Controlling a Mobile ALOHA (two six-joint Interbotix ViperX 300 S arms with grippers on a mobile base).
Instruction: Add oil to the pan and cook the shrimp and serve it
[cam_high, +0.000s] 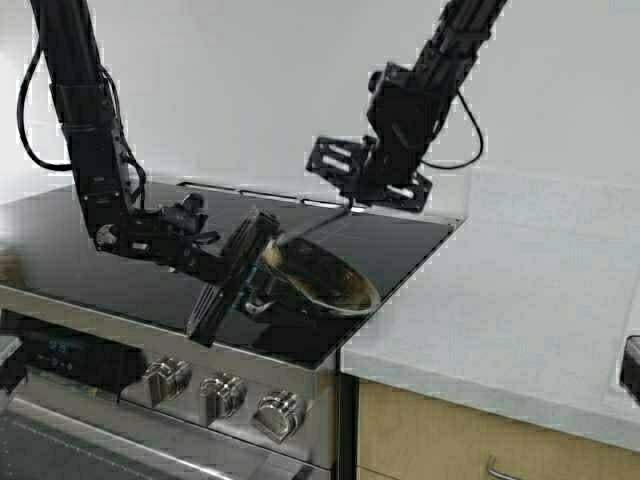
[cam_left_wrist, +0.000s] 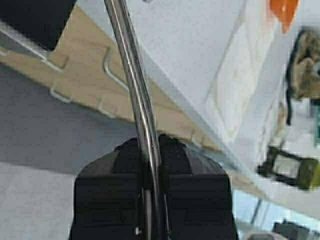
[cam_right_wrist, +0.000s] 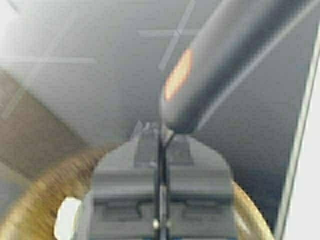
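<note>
Pan (cam_high: 325, 280) tilts, left jaws clamping its handle; right jaws pinch a part-hidden utensil (cam_right_wrist: 220, 60).

Shiny steel pan (cam_high: 320, 280), glossy black stovetop (cam_high: 120, 255)

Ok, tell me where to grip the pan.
Grip the pan by its thin steel handle, from the robot's left side, where it sticks out. The left gripper is clamped there already, holding the pan tilted over the stovetop; the round body offers no narrow hold.
</note>
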